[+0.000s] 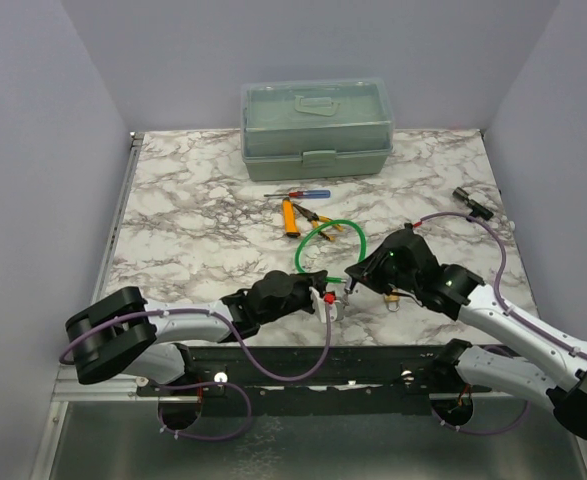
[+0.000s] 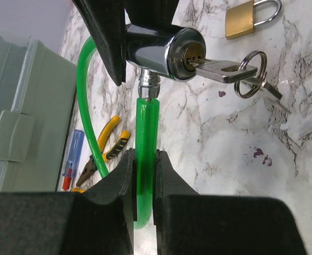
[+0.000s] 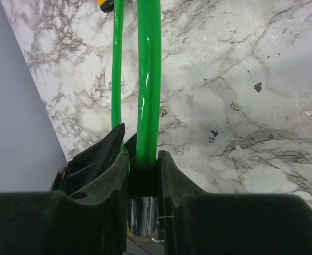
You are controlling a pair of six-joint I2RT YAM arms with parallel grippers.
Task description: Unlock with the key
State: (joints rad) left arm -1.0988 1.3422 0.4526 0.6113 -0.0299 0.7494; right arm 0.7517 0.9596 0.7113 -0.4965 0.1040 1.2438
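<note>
The silver key (image 2: 219,70) sits in the keyhole of a chrome lock cylinder (image 2: 161,50), with a key ring (image 2: 251,74) and a second key hanging from it. The cylinder belongs to a green cable lock (image 1: 313,235). My left gripper (image 2: 144,156) is shut on the green cable (image 2: 145,133) just below the cylinder's metal end fitting. My right gripper (image 3: 143,156) is shut on the cylinder (image 3: 143,215) and its black collar, with the cable (image 3: 148,79) running away from it. In the top view both grippers meet near the table's front centre: left (image 1: 335,300), right (image 1: 358,275).
A small brass padlock (image 2: 246,18) lies on the marble beside the key. Yellow-handled pliers (image 1: 308,215) and a red-and-blue screwdriver (image 1: 298,194) lie behind the cable loop. A green toolbox (image 1: 316,125) stands at the back, and a small black object (image 1: 473,203) lies at the right edge.
</note>
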